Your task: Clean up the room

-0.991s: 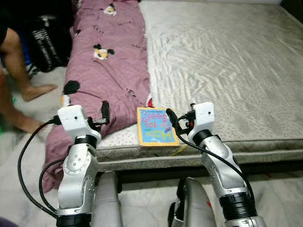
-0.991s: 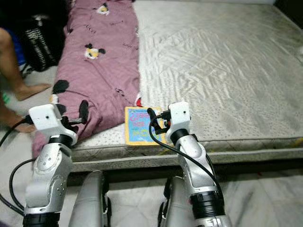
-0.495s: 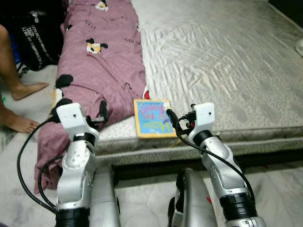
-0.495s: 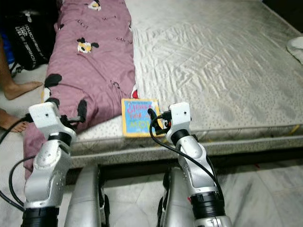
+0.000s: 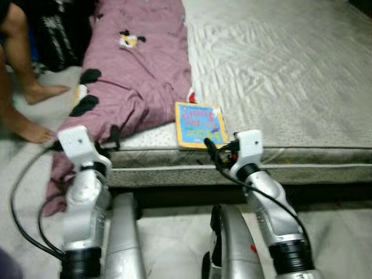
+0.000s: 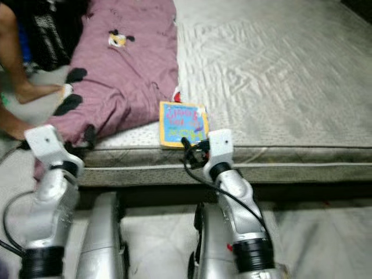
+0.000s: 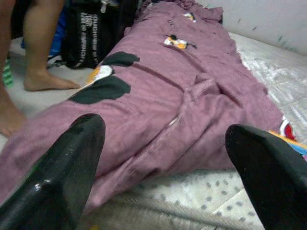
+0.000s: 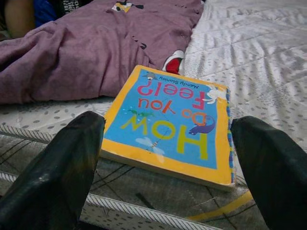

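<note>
A yellow-edged blue picture book (image 5: 200, 124) lies flat on the mattress (image 5: 279, 70) near its front edge, just right of a purple blanket (image 5: 136, 75) with cartoon prints. My right gripper (image 5: 216, 156) is open at the mattress edge, just short of the book (image 8: 170, 128), which lies ahead between its fingers. My left gripper (image 5: 110, 138) is open too, facing the blanket (image 7: 163, 110) where it hangs over the bed's corner.
A person's bare legs and feet (image 5: 26, 87) stand on the floor to the left of the bed, beside a black bag (image 7: 93, 36). The blanket's end drapes down to the floor (image 5: 58, 174). Pale floor lies in front of the bed.
The camera view has shifted and blurred; the bed now sits higher in the picture. Both grippers have dropped back to the mattress's front edge, the right one now short of the book.
</note>
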Motion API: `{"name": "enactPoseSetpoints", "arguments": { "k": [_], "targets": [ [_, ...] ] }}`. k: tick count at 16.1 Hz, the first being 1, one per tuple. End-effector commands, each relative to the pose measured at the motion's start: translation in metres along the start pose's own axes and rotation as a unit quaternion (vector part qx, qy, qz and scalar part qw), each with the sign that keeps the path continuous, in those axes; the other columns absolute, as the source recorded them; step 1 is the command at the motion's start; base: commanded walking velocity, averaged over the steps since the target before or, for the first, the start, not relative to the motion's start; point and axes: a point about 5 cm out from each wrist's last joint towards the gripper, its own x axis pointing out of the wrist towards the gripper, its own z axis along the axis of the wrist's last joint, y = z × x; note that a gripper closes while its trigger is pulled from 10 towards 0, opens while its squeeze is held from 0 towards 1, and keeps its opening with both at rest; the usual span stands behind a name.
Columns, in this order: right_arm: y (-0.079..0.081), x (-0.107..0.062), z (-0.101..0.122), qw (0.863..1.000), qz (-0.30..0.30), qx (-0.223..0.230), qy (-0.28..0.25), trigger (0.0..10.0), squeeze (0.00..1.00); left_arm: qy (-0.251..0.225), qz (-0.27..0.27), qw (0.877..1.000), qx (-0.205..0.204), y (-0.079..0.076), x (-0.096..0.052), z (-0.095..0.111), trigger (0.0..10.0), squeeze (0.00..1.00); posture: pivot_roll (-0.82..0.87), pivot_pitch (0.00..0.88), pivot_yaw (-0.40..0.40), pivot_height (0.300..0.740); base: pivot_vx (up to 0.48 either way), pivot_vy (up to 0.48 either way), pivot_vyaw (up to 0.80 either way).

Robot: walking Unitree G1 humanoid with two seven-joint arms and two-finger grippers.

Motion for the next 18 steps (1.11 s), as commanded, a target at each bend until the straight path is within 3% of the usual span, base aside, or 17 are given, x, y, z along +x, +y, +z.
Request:
{"name": "enactPoseSetpoints", "arguments": {
  "k": [1, 5, 10, 13, 18],
  "targets": [
    [-0.006, -0.001, 0.002, 1.000, -0.009, -0.002, -0.001, 10.0, 0.00, 0.011, -0.006, 1.000, -0.004, -0.005, 0.002, -0.002, 10.0, 0.00, 0.03, 0.108, -0.066, 0.516, 0.000, 0.000, 0.00],
    [-0.013, -0.005, 0.003, 0.999, -0.031, -0.004, 0.007, 10.0, 0.00, 0.023, -0.002, 1.000, -0.010, -0.003, 0.008, -0.005, 10.0, 0.00, 0.01, 0.123, -0.073, 0.516, 0.000, 0.000, 0.00],
    [-0.018, -0.015, 0.001, 0.999, -0.045, 0.002, 0.016, 10.0, 0.00, 0.031, -0.015, 0.999, -0.018, -0.011, 0.021, -0.005, 10.0, 0.00, -0.02, 0.156, -0.076, 0.516, 0.000, 0.000, -0.76],
    [-0.024, -0.023, 0.003, 0.998, -0.050, -0.007, 0.021, 10.0, 0.00, 0.029, -0.005, 0.999, -0.023, -0.013, 0.026, -0.006, 10.0, 0.00, -0.03, 0.173, -0.080, 0.516, 0.000, 0.000, -0.13],
    [-0.035, -0.036, 0.000, 0.997, -0.062, -0.026, 0.040, 10.0, 0.00, 0.042, 0.040, 0.997, -0.048, -0.005, 0.021, -0.016, 10.0, 0.00, -0.05, 0.190, -0.091, 0.516, 0.000, 0.000, 0.00]
  ]
}}
